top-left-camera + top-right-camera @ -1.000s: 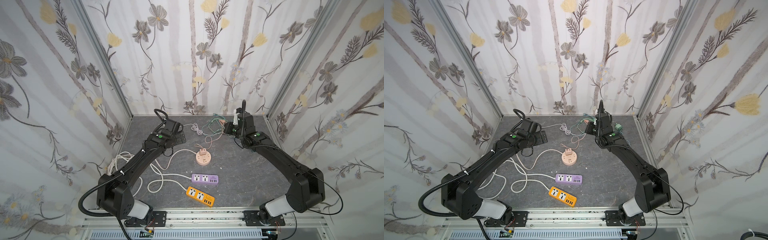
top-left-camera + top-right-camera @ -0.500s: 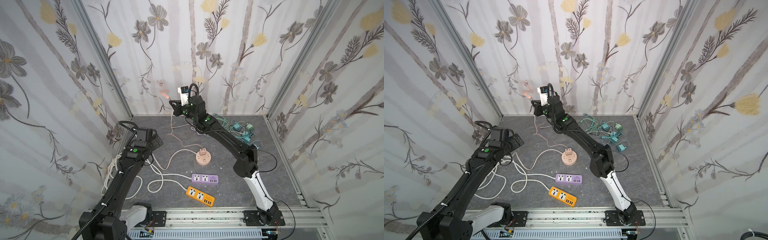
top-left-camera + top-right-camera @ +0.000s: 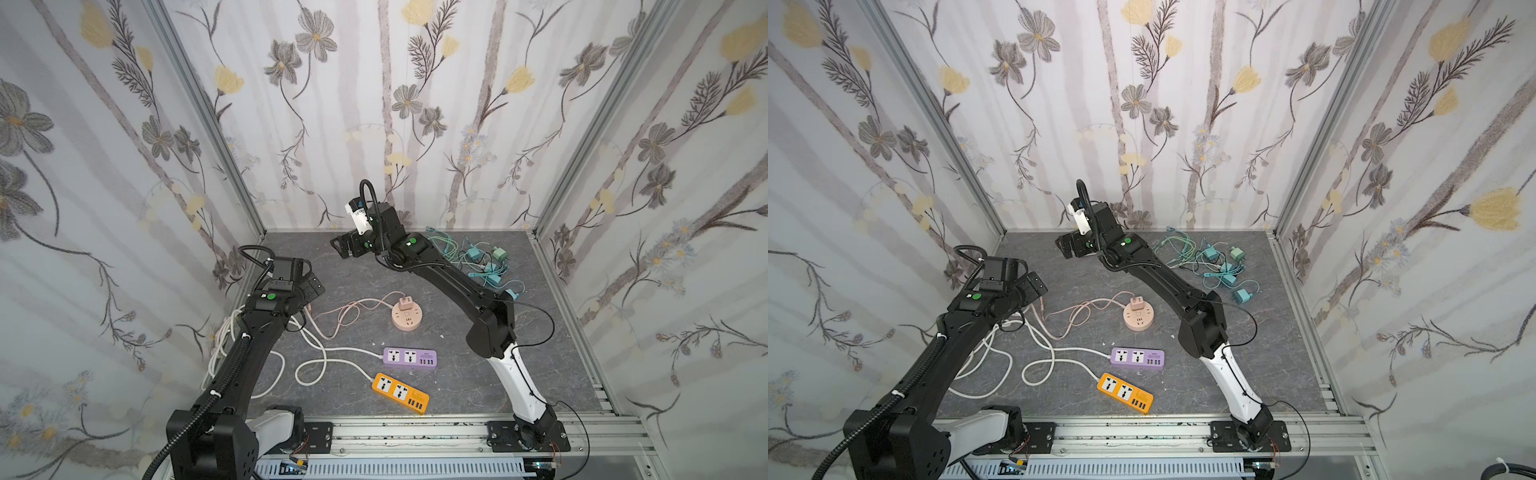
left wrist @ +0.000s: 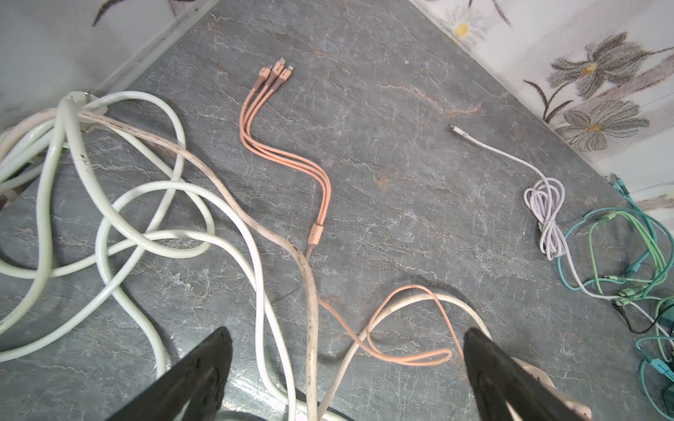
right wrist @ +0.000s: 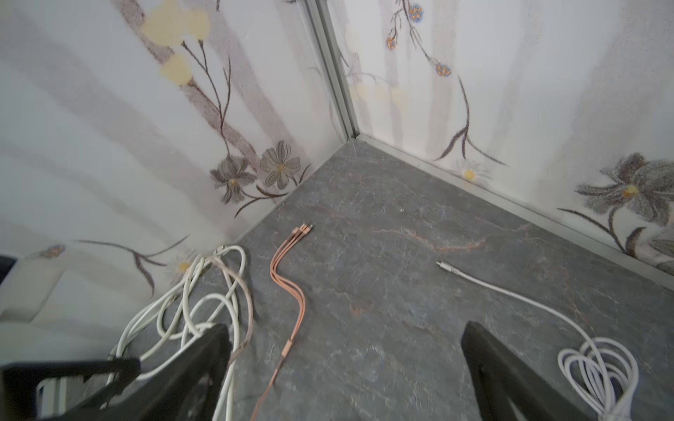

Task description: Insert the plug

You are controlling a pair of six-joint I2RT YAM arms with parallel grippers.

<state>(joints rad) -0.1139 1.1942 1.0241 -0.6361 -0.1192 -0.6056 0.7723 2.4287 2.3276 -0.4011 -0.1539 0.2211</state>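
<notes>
A pink plug [image 3: 405, 302] [image 3: 1136, 303] stands seated on top of the round pink socket [image 3: 407, 322] [image 3: 1139, 322] mid-floor. Its pink cable [image 3: 353, 309] [image 4: 321, 189] runs left and ends in three connectors [image 4: 277, 73] [image 5: 302, 229] lying on the floor. My right gripper [image 3: 338, 245] [image 3: 1064, 245] [image 5: 346, 342] hovers open and empty near the back wall, above the floor beside that cable. My left gripper [image 3: 313, 286] [image 3: 1036, 286] [image 4: 346, 350] is open over the white cords [image 4: 146, 237] and a loop of the pink cable, holding nothing.
A purple power strip [image 3: 409, 357] and an orange one [image 3: 400, 392] lie near the front. Teal plugs and cables [image 3: 486, 262] are heaped at the back right. A coiled white cable [image 4: 543, 204] [image 5: 598, 364] lies near the back wall. Thick white cords [image 3: 232, 332] pile at the left wall.
My right arm swung from the back right to the back left, lifted the pink cable's end, then opened; the cable now lies on the floor. The left arm drew back leftward.
</notes>
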